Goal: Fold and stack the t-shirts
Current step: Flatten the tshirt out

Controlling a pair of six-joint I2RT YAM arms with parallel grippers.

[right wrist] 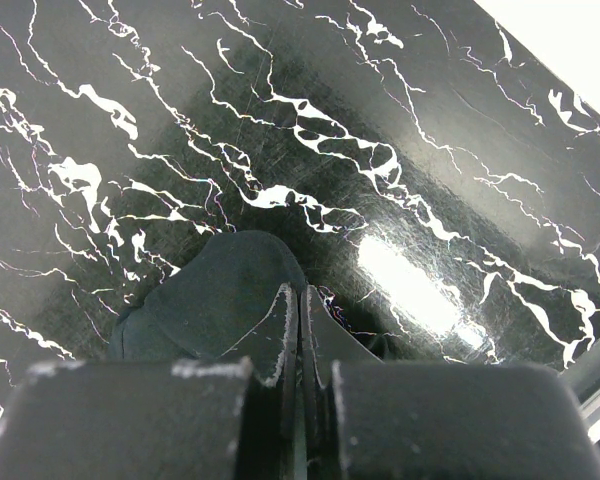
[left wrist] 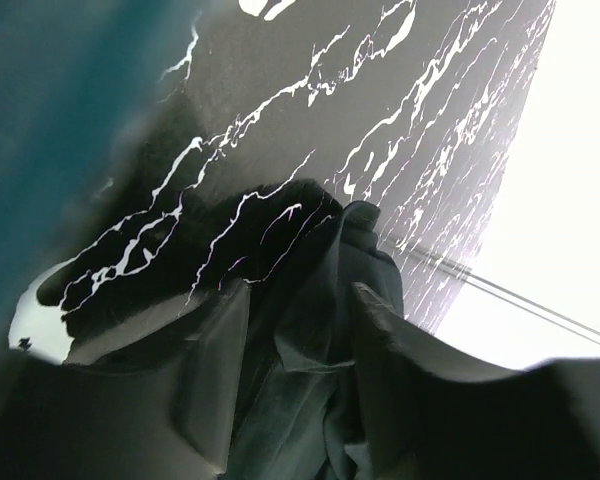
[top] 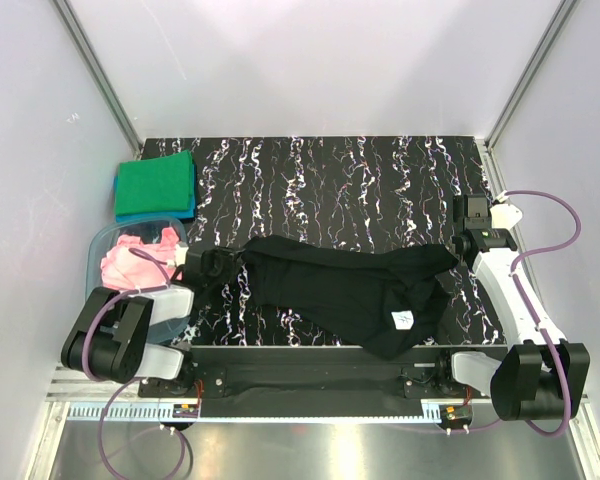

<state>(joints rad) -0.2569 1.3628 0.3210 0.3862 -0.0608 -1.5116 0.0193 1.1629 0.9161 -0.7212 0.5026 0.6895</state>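
The black t-shirt (top: pixel 340 285) lies stretched across the front of the marbled table, its white neck label (top: pixel 402 320) near the front edge. My left gripper (top: pixel 212 263) is shut on its left end; bunched black cloth (left wrist: pixel 350 240) fills the gap between the fingers (left wrist: pixel 215 370). My right gripper (top: pixel 467 245) is shut on the shirt's right end, jaws almost together with cloth (right wrist: pixel 215 295) beside them. The green shirt (top: pixel 158 180) lies folded on the blue shirt (top: pixel 155 214) at the back left. The pink shirt (top: pixel 130 265) sits crumpled in the tub.
The clear blue-tinted tub (top: pixel 95 250) stands at the left edge, right beside my left arm. White walls with metal rails close in the table on three sides. The black marbled tabletop (top: pixel 360 180) lies behind the black shirt.
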